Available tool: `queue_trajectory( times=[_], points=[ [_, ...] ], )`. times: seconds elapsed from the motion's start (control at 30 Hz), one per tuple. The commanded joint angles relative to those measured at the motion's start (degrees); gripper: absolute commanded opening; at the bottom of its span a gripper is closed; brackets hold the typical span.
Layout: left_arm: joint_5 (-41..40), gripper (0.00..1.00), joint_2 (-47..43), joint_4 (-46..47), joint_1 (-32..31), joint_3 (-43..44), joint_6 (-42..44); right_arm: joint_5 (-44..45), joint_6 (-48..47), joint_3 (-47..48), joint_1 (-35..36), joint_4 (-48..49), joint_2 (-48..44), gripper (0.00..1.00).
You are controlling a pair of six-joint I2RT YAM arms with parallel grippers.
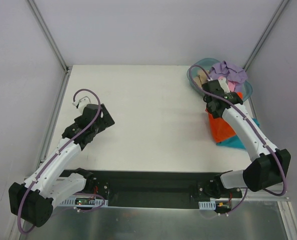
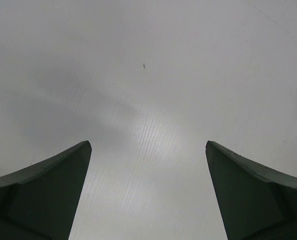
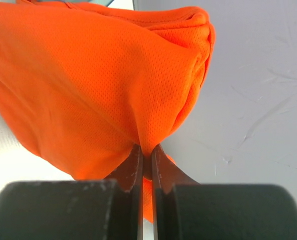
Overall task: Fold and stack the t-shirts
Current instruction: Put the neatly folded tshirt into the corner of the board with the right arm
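No legible text, labels, numbers, seemingly none anywhere

orange t-shirt: bunched, creased | teal t-shirt: flat, partly beneath

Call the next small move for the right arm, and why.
Probably lay the orange t-shirt down on the teal one. The right arm has its jaws shut on a pinch of it, it hangs bunched at the table's right edge near the tub, and the left arm hovers over the table's left side, jaws open.
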Motion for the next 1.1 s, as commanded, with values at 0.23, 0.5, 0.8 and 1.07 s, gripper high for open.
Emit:
queue_trajectory(
  times=[0.23,0.5,0.8,1.07],
  points=[
    [-1.13,0.99,-0.46,0.02,0.31,2.50,0.80,-5.09,0.00,3.39,-7.82,-3.24,-2.23,0.01],
    [-1.22,0.99,3.15,0.02,0.49,5.49,2.21,-12.74,-2.02,1.54,-19.07,1.94,4.18,0.01],
    [-1.13,0.99,4.47,0.02,1.01,6.11,3.35,-15.37,-3.61,2.51,-27.87,6.51,10.15,0.01],
    [-1.22,0.99,5.26,0.02,1.72,6.99,4.58,-15.55,-5.28,5.06,-33.15,8.27,16.40,0.01]
  ],
)
